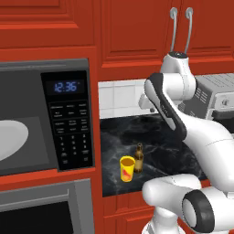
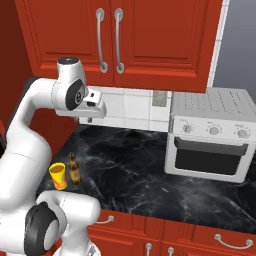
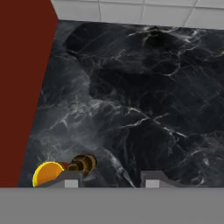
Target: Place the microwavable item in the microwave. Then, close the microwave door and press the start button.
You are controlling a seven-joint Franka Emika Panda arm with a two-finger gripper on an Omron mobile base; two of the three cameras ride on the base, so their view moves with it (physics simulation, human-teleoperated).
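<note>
The microwavable item, a small yellow cup [image 1: 127, 168] with a red-orange mark, stands upright near the front left of the black marble counter [image 2: 150, 170]. In the hand view the cup [image 3: 47, 174] sits at the lower left, just beyond the left fingertip. My gripper [image 3: 111, 181] hovers high above the counter, pointing down, open with nothing between its fingers. It hangs farther back than the cup, near the tiled wall [image 2: 90, 119]. The microwave [image 1: 68, 121] is on the left with its cavity exposed and the white turntable plate [image 1: 9, 137] showing. The microwave door is out of view.
A slim brown bottle [image 1: 138, 158] stands right beside the cup, on its right. A silver toaster oven [image 2: 210, 137] fills the counter's right side. A grey oven [image 1: 41, 210] sits below the microwave. Red cabinets [image 2: 115, 35] hang overhead, and a red panel [image 3: 22, 87] bounds the counter's left.
</note>
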